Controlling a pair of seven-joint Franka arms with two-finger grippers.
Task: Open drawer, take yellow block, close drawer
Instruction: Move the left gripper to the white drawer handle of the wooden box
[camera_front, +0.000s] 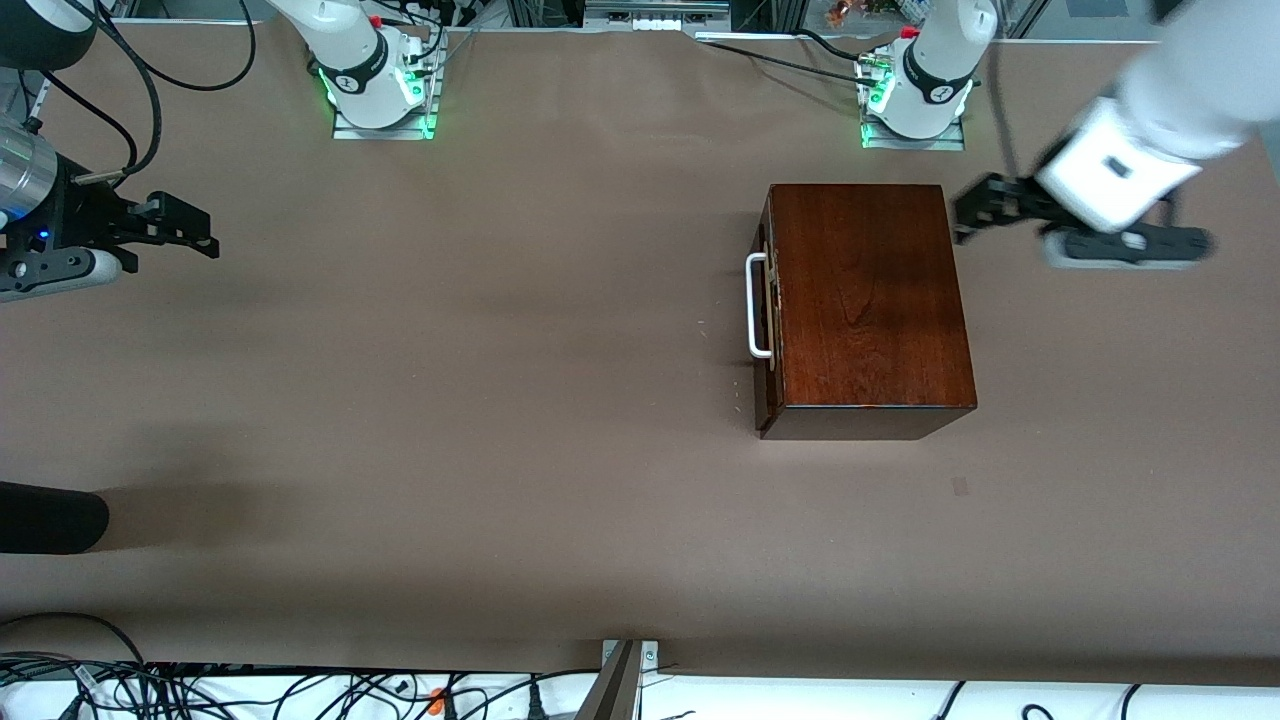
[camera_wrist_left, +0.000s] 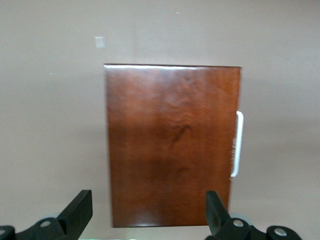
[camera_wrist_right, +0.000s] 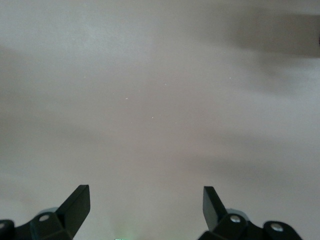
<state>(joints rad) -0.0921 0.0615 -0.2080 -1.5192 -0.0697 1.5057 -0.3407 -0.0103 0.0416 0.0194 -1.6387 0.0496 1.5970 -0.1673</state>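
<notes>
The dark mahogany box (camera_front: 868, 300) stands on the table toward the left arm's end. Its drawer is shut, with the white bar handle (camera_front: 757, 305) on the side facing the right arm's end. The box (camera_wrist_left: 172, 145) and the handle (camera_wrist_left: 237, 144) also show in the left wrist view. My left gripper (camera_front: 965, 213) is open and empty in the air, beside the box's corner nearest the left arm's base. My right gripper (camera_front: 195, 228) is open and empty over bare table at the right arm's end. The yellow block is hidden.
The brown table (camera_front: 480, 400) spreads between the box and the right gripper. A black rounded object (camera_front: 50, 517) juts in at the table's edge at the right arm's end. Cables lie along the edge nearest the front camera.
</notes>
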